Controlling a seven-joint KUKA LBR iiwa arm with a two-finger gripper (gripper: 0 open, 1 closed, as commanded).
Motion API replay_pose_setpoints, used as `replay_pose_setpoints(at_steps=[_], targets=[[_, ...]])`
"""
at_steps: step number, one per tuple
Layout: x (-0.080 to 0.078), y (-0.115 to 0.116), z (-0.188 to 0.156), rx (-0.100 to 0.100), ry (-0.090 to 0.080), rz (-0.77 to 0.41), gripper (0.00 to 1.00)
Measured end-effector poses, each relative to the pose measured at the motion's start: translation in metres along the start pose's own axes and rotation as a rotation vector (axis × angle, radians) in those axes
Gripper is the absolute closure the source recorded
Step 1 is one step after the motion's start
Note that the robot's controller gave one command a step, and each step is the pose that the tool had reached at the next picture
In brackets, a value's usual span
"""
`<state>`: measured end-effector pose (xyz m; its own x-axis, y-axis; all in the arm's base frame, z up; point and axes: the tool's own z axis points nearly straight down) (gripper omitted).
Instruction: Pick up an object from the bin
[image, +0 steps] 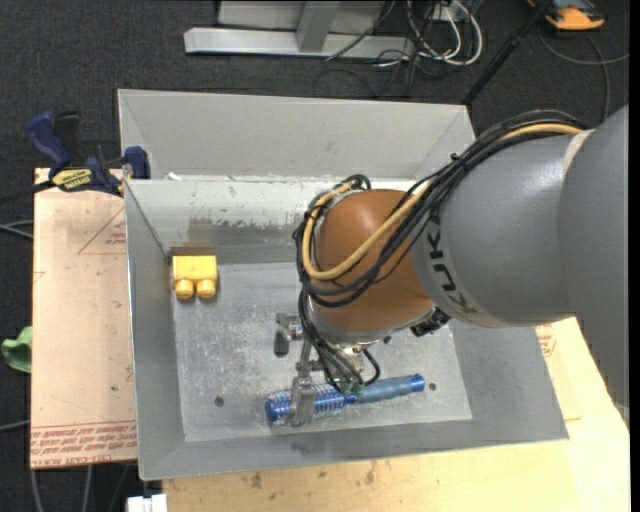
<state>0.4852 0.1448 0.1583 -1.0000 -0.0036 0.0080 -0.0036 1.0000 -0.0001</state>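
**A:** Start at the left. What is in the bin (232, 350)?

**B:** A yellow block (194, 275) with two round studs on its near side. It lies alone on the floor close to the left wall, up toward the back wall.

**A:** And moving toward the middle?

**B:** Bare scuffed floor, then the hand (303, 395). It is low in the bin, right at the front edge of the floor, and sits over the left end of a blue brush-like stick (390, 389).

**A:** How does that stick lie?

**B:** Flat along the front wall. Its ribbed, bristly end points left under the hand and its smooth handle runs to the right, angled a little away from that wall.

**A:** Is the hand open, closed, or gripping it?

**B:** I cannot tell, because the wrist hides too much of it.

**A:** What is above it?

**B:** The round orange cover (365, 265), with black and pale cables (330, 262) looped over it. Farther right is the thick grey arm (530, 240), which comes in over the right rim.
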Motion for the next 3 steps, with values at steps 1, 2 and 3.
replay_pose_setpoints(at_steps=[1, 2, 3], targets=[[-0.001, -0.059, 0.087, 0.0, -0.014, -0.046, 0.0], [0.001, -0.056, 0.085, -0.001, -0.007, -0.052, 1.0], [-0.001, -0.039, -0.193, -0.001, -0.019, -0.204, 1.0]])
